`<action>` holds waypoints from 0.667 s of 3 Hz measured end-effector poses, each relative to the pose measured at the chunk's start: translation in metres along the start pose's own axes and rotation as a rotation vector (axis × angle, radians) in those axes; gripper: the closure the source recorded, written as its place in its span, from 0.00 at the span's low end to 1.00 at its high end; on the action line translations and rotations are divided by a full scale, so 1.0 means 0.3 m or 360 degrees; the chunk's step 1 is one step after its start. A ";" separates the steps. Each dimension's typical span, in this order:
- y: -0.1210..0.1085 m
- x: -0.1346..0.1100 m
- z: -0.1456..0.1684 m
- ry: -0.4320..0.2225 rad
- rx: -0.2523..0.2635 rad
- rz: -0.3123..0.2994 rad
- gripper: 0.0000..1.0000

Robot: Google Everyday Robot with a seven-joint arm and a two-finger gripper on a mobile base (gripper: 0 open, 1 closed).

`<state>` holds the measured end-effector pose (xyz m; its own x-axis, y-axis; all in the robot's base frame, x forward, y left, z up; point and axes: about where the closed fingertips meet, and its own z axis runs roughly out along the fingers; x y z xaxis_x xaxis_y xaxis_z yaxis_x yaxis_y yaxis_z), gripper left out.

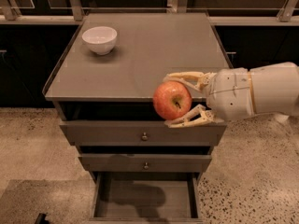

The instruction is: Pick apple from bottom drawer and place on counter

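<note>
My gripper (174, 100) reaches in from the right and is shut on the red apple (171, 101), one pale finger above it and one below. The apple hangs in the air at the front edge of the counter (140, 55), near its right half, above the top drawer's front. The bottom drawer (145, 199) stands pulled open below, and its plank floor shows bare with a shadow on it.
A white bowl (99, 39) stands on the counter's back left corner. Two wider drawers with small round knobs (144, 136) sit shut under the counter. Dark cabinets and a rail run behind. Speckled floor lies on both sides.
</note>
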<state>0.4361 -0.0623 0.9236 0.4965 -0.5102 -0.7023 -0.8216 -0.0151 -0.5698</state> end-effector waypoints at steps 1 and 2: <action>0.000 0.035 0.000 -0.0004 0.0019 -0.0008 1.00; -0.071 0.139 0.008 -0.0053 0.0030 -0.0011 1.00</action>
<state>0.4751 -0.0812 0.9054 0.5112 -0.4812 -0.7121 -0.8129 -0.0018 -0.5824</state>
